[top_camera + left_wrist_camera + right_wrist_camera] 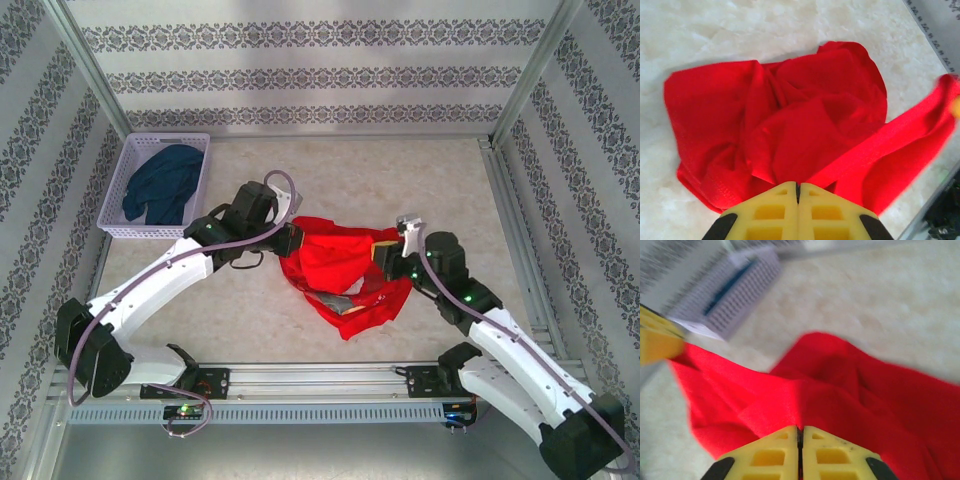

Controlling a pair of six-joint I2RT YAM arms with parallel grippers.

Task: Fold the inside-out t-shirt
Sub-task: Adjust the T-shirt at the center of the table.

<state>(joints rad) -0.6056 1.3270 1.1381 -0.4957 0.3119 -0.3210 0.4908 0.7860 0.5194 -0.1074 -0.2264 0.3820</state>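
Because the bright red soft fabric t-shirt is light, limp and shapeless, it will likely sag and bunch wherever it is not pinched. I judge a hem or shoulder seam a better hold than the crumpled middle. It sits near the middle of the pale marbled table, somewhat toward the near edge, slung between the two hands. The left hand is closed tight with a fold of red cloth pinched at its yellow fingertips, the heap spread just beyond it. The right hand likewise looks clamped on the cloth, a taut band running between them.
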